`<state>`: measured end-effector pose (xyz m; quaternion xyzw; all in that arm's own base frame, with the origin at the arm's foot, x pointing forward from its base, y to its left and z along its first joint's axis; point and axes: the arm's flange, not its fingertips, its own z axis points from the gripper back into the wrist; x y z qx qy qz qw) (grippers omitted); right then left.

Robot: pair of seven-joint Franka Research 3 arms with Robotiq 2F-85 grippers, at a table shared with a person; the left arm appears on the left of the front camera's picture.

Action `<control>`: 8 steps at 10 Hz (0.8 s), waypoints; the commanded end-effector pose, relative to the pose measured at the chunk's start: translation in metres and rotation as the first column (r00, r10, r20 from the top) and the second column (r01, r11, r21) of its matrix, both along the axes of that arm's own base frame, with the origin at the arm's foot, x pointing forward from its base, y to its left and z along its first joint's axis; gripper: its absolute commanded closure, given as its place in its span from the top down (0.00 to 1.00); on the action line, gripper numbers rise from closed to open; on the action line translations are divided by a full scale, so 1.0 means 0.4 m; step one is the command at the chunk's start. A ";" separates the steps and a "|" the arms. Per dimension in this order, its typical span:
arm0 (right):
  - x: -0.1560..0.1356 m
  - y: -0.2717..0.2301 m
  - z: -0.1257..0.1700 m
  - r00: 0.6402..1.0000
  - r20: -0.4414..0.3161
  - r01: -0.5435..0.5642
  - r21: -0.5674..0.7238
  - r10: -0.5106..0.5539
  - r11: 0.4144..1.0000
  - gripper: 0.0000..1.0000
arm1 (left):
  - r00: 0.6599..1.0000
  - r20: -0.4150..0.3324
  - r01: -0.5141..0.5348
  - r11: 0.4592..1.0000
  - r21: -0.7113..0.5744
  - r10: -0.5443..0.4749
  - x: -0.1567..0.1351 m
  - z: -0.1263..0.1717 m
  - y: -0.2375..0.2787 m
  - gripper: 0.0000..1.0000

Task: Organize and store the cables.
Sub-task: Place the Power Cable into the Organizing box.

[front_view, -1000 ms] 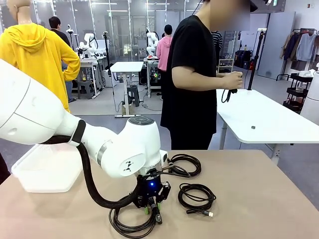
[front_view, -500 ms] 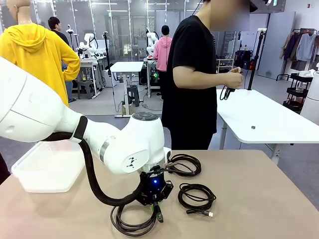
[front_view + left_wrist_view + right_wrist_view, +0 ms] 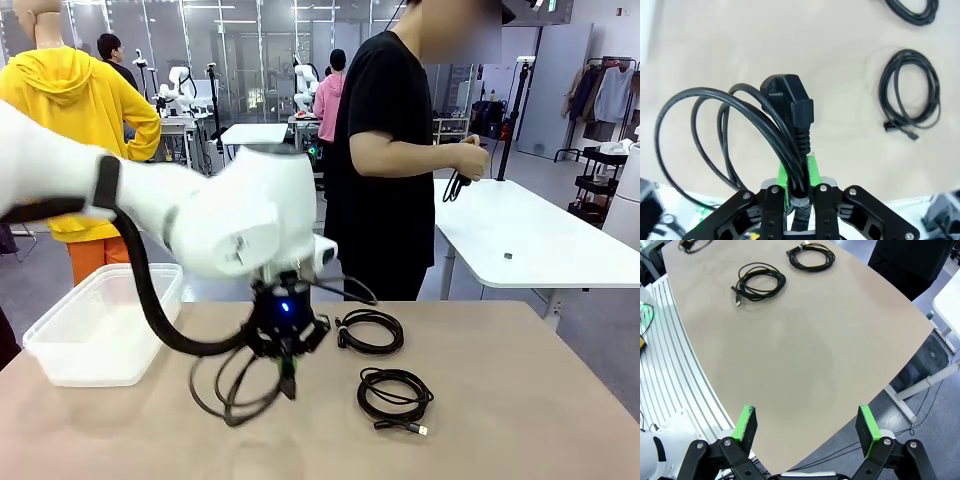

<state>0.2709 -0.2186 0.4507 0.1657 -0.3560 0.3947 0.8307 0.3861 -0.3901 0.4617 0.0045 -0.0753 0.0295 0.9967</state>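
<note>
Coil [image 3: 785, 150] pinched in left gripper [image 3: 798, 172], plug [image 3: 790, 100] pointing out past fingertips.

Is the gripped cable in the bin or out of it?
Out: the cable hangs from the left gripper above the table, clear of the bin.
</note>
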 end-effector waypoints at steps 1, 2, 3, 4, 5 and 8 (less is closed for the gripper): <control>-0.001 -0.003 0.002 1.000 0.015 -0.018 0.003 0.018 1.000 1.00 | 0.994 0.041 0.094 0.991 0.098 -0.099 0.013 0.078 0.040 0.05; -0.001 -0.003 0.002 1.000 0.015 -0.018 0.003 0.018 1.000 1.00 | 0.988 0.067 0.131 0.982 0.138 -0.141 0.016 0.119 0.073 0.05; -0.001 -0.003 0.002 1.000 0.015 -0.018 0.003 0.018 1.000 1.00 | 0.983 0.086 0.146 0.975 0.167 -0.162 0.021 0.153 0.112 0.05; -0.001 -0.003 0.002 1.000 0.015 -0.018 0.003 0.018 1.000 1.00 | 0.971 0.083 0.205 0.960 0.192 -0.224 0.023 0.181 0.161 0.05; -0.001 -0.003 0.002 1.000 0.015 -0.018 0.003 0.018 1.000 1.00 | 0.959 0.079 0.249 0.944 0.215 -0.271 0.025 0.202 0.208 0.05; -0.001 -0.003 0.002 1.000 0.015 -0.018 0.003 0.018 1.000 1.00 | 0.965 0.080 0.232 0.954 0.192 -0.251 0.047 0.208 0.200 0.05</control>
